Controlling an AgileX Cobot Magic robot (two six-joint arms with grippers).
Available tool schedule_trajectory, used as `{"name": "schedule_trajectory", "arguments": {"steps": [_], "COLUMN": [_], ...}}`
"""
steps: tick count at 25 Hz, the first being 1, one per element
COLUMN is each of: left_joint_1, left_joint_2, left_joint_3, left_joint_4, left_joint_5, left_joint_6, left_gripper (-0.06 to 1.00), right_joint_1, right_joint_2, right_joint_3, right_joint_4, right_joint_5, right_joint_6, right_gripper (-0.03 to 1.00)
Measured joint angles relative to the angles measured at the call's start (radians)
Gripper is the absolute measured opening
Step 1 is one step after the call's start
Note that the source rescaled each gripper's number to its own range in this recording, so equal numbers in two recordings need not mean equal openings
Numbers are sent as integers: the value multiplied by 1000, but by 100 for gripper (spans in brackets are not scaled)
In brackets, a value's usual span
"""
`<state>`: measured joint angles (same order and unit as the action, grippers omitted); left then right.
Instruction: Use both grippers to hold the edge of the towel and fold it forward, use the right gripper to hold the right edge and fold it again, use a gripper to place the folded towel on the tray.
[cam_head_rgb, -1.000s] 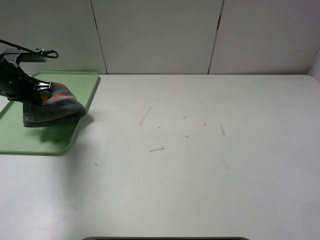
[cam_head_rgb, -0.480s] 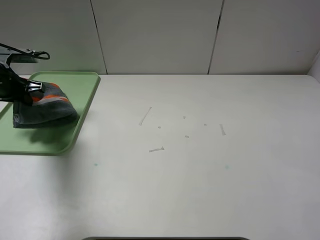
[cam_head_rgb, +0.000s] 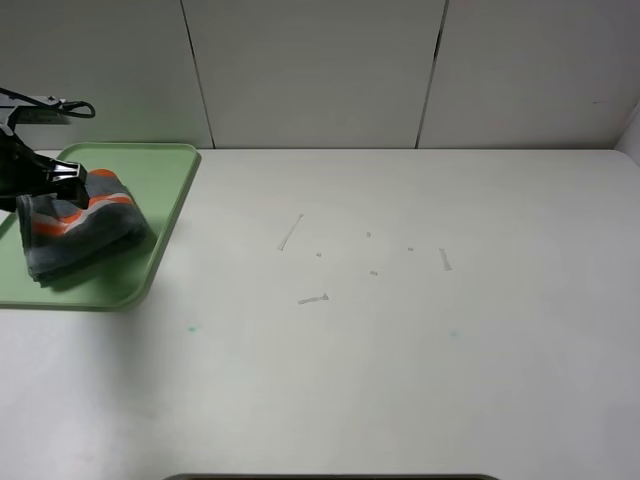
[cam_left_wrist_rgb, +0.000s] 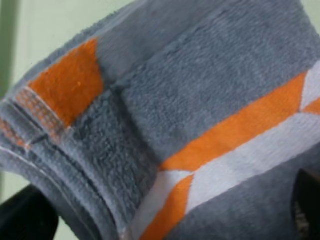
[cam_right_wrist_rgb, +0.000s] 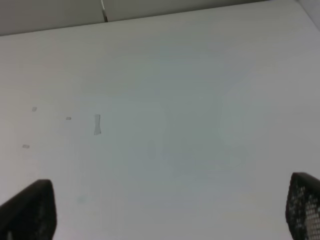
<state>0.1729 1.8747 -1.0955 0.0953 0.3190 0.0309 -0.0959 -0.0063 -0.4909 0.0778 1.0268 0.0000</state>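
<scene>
I'm hovering my left end effector (cam_head_rgb: 62, 180) right over the towel (cam_head_rgb: 80, 235), fingers standing apart on either side of the folded bundle, gripping nothing. The towel is lying on the tray (cam_head_rgb: 160, 190), directly beneath and just forward of me, long axis slanting across it. My right end effector (cam_right_wrist_rgb: 165, 210) is hanging wide open above bare tabletop (cam_head_rgb: 400, 330), well apart.

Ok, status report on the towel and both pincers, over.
Left pincer open at towel. Right pincer open over bare table. Towel folded, on tray. Nothing in the way.
</scene>
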Motion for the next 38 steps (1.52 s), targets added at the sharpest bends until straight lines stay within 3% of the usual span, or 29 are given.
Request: {"name": "schedule_trajectory", "arguments": {"steps": [8, 15, 29, 38], "left_joint_1": [0, 0, 0, 0], "left_joint_2": [-11, -122, -378, -599], "left_joint_3": [1, 1, 1, 1], "left_joint_4": [0, 0, 1, -36], "left_joint_5": [4, 90, 498, 789], "left_joint_6": [0, 0, 13, 158], "left_gripper": [100, 100, 100, 100], "right_joint_1": [0, 0, 0, 0], "right_joint_2": [0, 0, 0, 0], "right_joint_3": [0, 0, 0, 0], "right_joint_4": [0, 0, 0, 0], "right_joint_5": [0, 0, 0, 0], "right_joint_6": [0, 0, 0, 0], "right_gripper": [100, 100, 100, 100]}}
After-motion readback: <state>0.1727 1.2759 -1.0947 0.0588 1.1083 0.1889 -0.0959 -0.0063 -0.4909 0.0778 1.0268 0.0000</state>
